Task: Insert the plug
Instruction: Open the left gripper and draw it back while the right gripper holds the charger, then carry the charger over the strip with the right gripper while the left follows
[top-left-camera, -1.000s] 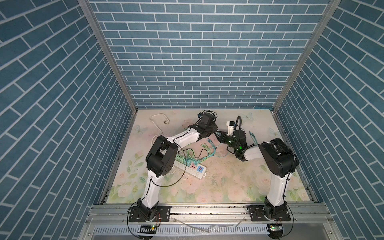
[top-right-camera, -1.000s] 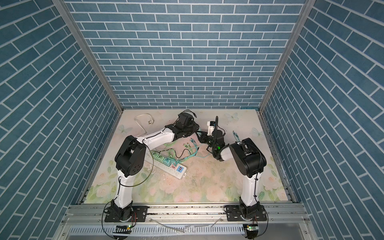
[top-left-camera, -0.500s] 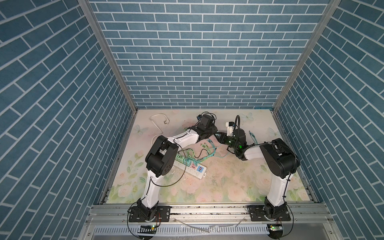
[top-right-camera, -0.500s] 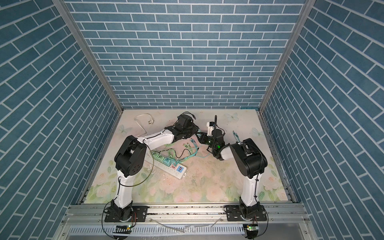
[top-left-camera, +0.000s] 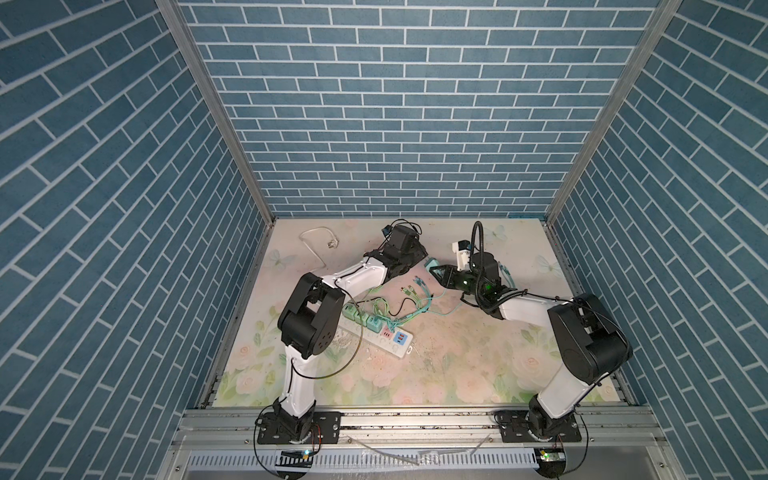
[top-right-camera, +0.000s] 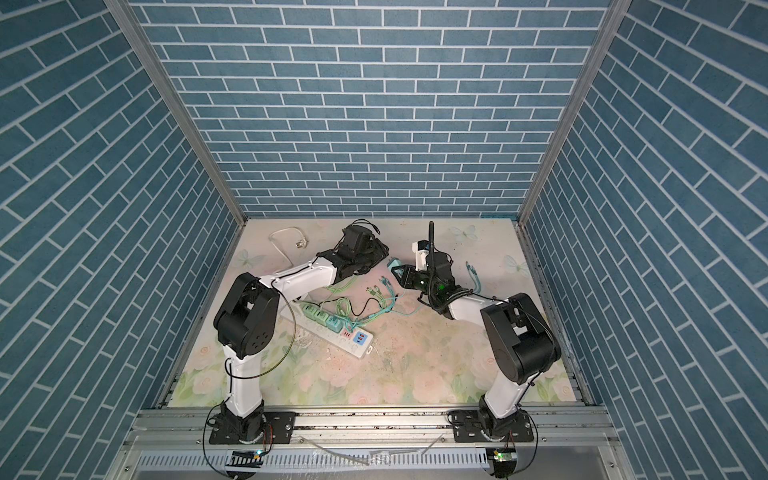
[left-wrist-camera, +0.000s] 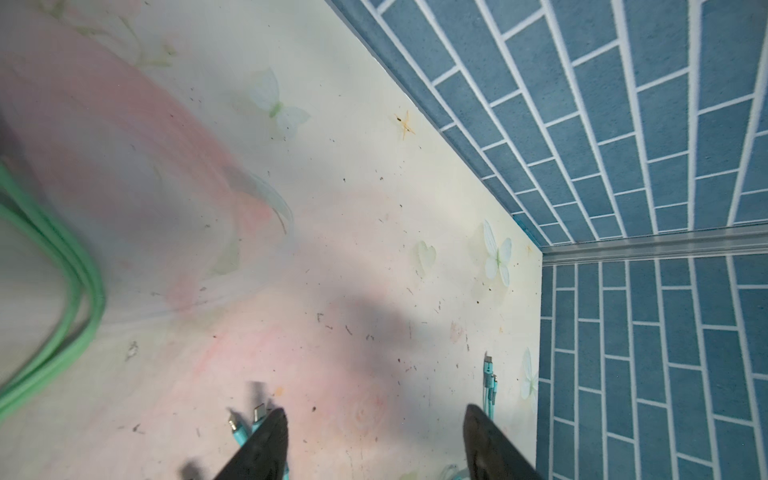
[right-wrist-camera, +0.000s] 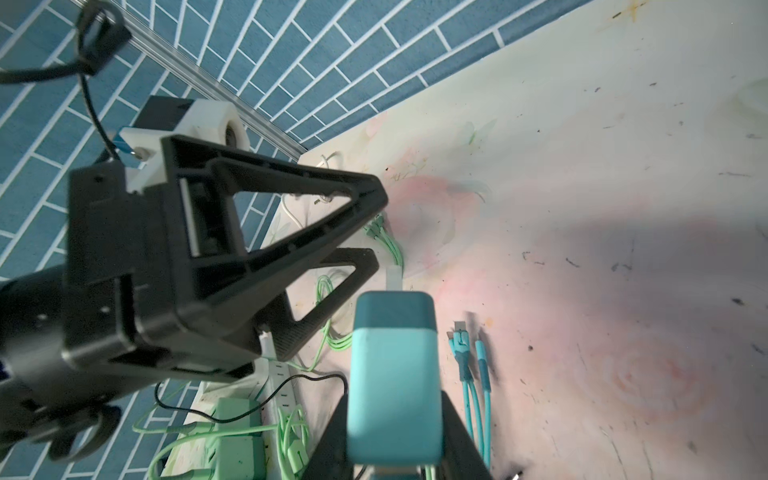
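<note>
Tabletop (top-left-camera: 457, 374) work is at the carry stage, as I judge it: the plug is in the air and well apart from the strip it must enter.

The right gripper (top-left-camera: 437, 271) is clamped on the sides of the teal plug (right-wrist-camera: 395, 374), held above the far middle of the table. The left gripper (left-wrist-camera: 374, 415) hangs just left of it with its jaws parted and nothing between them.

The white power strip (top-left-camera: 400, 350) lies slanted at near left, partly under the left arm.

To do this well:
- Bring the plug near and left, over a free socket, and square its pins to the strip's face before pressing. I cannot tell which way the pins point now.
- Press straight down rather than at a slant. The strip looks light and could slide, so the empty left gripper would serve best holding its body down.
- Keep clear of the teal cables (top-left-camera: 419, 299) spread between plug and strip, which could snag or drag.

No box or bin is here; the strip alone holds things. A row of green adapters (top-left-camera: 361, 320) sits in its sockets with green leads trailing out, and a blue-faced block (top-left-camera: 400, 337) sits toward its near end. The right wrist view shows bare white slots beside the adapters.
</note>
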